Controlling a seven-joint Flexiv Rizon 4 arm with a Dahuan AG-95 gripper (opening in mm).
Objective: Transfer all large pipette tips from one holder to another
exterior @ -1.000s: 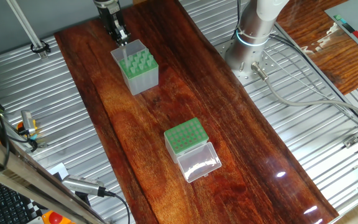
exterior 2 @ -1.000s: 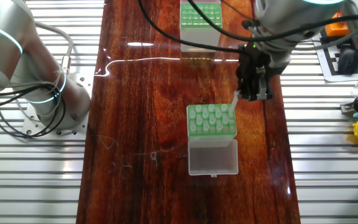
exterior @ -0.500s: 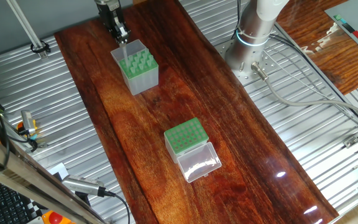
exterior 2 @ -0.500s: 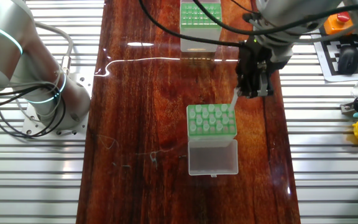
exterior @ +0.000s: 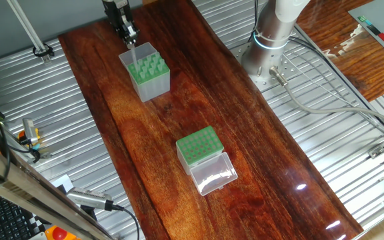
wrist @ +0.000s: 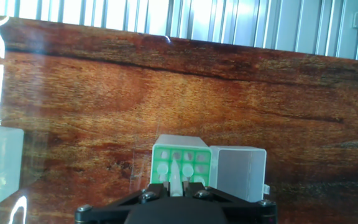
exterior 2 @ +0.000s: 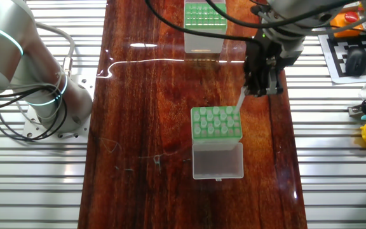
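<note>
In the hand view, the black two-finger hand (wrist: 176,190) fills the bottom edge of the frame. It is closed narrowly on a slim pale translucent pipette tip (wrist: 176,177), which is gripped near its wide collar. In the other fixed view the tip (exterior 2: 240,104) is seen slanted rather than plumb. Its point hangs at the upper right corner of the tall grey-sided holder with a green hole-dotted top plate (exterior 2: 218,162). Whether the point is fully clear of the plate cannot be told. More pale tips are seen standing in that holder's holes.

The coming move is judged to turn on the shorter green-topped box (wrist: 178,143). In the hand view it lies at the left edge, cut off by the frame. Its clear hinged lid (wrist: 238,171) is laid open.

In the one fixed view the hand (exterior: 128,37) is placed at the upper left. The shorter box (exterior: 199,145) sits well apart from it at centre frame, across bare dark wooden tabletop (exterior: 245,133). The carry would therefore run along the tabletop's length. The slant of the tip is judged to need correcting before it is lowered into a hole.
</note>
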